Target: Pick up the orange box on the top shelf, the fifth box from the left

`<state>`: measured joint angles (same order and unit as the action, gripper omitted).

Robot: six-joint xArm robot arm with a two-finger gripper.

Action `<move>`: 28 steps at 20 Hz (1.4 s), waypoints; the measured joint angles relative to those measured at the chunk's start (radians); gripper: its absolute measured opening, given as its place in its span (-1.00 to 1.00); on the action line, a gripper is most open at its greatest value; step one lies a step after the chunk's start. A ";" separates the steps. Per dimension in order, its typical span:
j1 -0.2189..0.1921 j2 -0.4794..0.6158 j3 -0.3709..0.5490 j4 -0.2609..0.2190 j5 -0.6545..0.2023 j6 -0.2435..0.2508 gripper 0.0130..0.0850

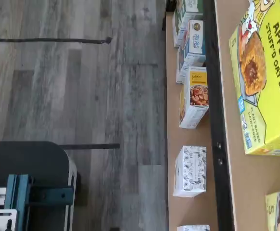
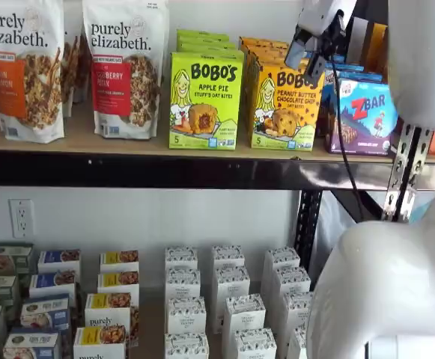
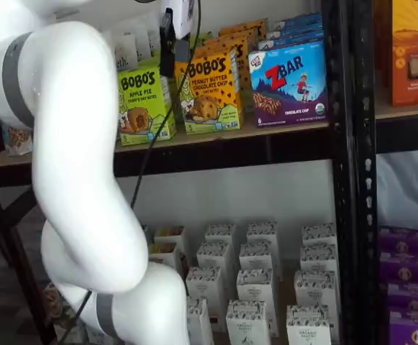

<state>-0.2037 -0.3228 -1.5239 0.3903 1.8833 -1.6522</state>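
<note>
hand (image 2: 312, 54) in a shelf view: white body with black fingers, up near the top of the picture, in front of the upper right corner of the orange box (image 2: 286, 105). a black cable (image 2: 339, 112) runs down beside it. in the other shelf view the hand (image 3: 167, 44) shows as a dark finger below the white body, at the upper left of the orange box (image 3: 209, 90). fingers seen side-on; no gap readable, so cannot tell how far open. nothing visibly held between them. contact with the box cannot be told.

orange box: upright on the top shelf (image 2: 90, 142), front face out, more of the same stacked behind it. lime-green apple pie box (image 2: 206, 99) just beside it on one side, blue zbar box (image 2: 363, 116) just beside it on the other. two granola bags (image 2: 126, 67) stand further along past the apple pie box.

lower shelf: rows of small white boxes (image 2: 227, 284), upright.

white arm (image 3: 72, 165) fills much of one shelf view, between camera and shelves.

wrist view, turned on its side: apple pie box (image 1: 262, 82) large and close on the tan board, black front rail (image 1: 217, 120) beside it, grey wood floor (image 1: 82, 86) beyond. a corner of another yellow box at the edge, too cropped to name.
</note>
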 joint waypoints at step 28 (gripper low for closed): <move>-0.014 0.003 -0.008 -0.031 -0.182 -0.026 1.00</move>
<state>-0.2174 -0.3202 -1.5317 0.3588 1.7013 -1.6785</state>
